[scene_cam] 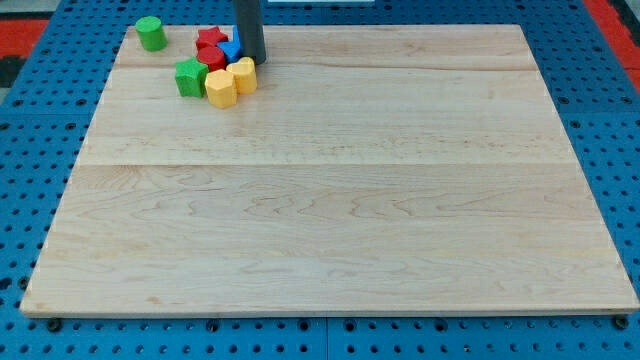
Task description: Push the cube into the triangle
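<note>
Nearest the camera: the wide bare front of the wooden desk (350,220), resting on a blue board full of holes (20,200). All the blocks far back, up by the view's top left corner, bunched around my tip (252,61).

No pincer on this arm, just a straight dark rod (248,28), so nothing to open or close. My tip down on the desk.

- Touching my tip on its left: a small blue block (231,50), partly hidden by the rod, shape hard to tell.
- Just below my tip: a yellow block (243,74).
- Pressed against that one, a bit lower and further left of my tip: a second yellow block (221,88).
- Left of my tip, past the blue block: a red block (212,58), with a red star (210,38) right above it.
- Further left and lower: a green block (190,77), looking like a star, touching the red block and the second yellow block.
- Well off to the left of my tip, alone: a green cylinder (150,33).
</note>
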Controlling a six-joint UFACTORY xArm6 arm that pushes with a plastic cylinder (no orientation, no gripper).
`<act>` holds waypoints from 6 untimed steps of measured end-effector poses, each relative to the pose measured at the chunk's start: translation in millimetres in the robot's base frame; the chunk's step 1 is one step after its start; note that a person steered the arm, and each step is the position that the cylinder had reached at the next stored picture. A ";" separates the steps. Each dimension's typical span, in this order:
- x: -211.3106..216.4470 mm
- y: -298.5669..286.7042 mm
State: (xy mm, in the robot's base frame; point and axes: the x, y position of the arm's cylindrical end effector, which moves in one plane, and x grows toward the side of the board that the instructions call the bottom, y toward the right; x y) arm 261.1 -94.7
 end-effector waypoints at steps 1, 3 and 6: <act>0.0 -0.2; -59.1 47.0; -22.3 5.1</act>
